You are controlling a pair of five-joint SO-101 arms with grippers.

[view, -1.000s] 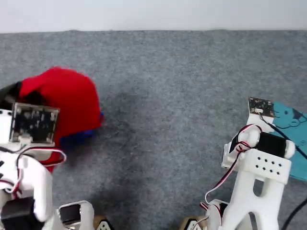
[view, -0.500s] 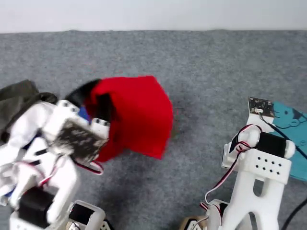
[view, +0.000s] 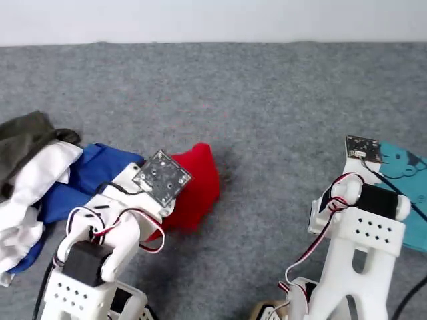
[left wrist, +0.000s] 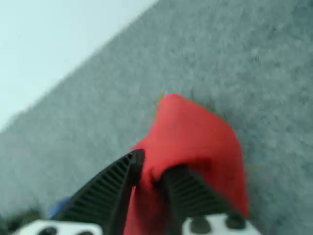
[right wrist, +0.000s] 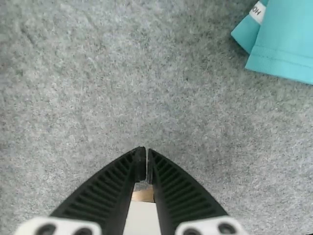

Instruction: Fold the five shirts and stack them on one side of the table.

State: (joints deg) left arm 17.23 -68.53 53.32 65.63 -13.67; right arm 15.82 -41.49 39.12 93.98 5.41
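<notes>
Surface: a grey, felt-like table (view: 280, 113) spans the scene, with a pale wall (view: 213, 20) running along its far edge.
Left gripper: the left gripper (left wrist: 154, 166) is clenched on a fold of the red shirt (left wrist: 195, 142). Its two black ribbed fingers (left wrist: 115, 183) pinch the cloth from either side.
Red shirt: it hangs bunched and unfolded from the left gripper, left of centre and toward the near side. Part of it is tucked under the wrist, and the rest bulges out to the right and far side of the fingers.
Left arm: the white left arm (view: 100, 247) rises from the near-left corner and leans to the far right. Its wrist board sits over the near-left part of the shirt.
Heap at left: a crumpled blue shirt (view: 87, 177) lies just left of the red one. A white shirt (view: 33, 193) is draped against the blue one at the left edge. A dark olive shirt (view: 23, 140) lies on the far side of the white one, touching it.
Right gripper: the right gripper (right wrist: 143, 154) has its jaws pressed together with nothing between them, above bare felt.
Right arm: the right arm (view: 357, 230) stands at the near right, well apart from the heap.
Teal shirt: the teal shirt (view: 410, 193) lies flat at the right edge. It is partly hidden behind the right arm and apart from that arm's fingers.
</notes>
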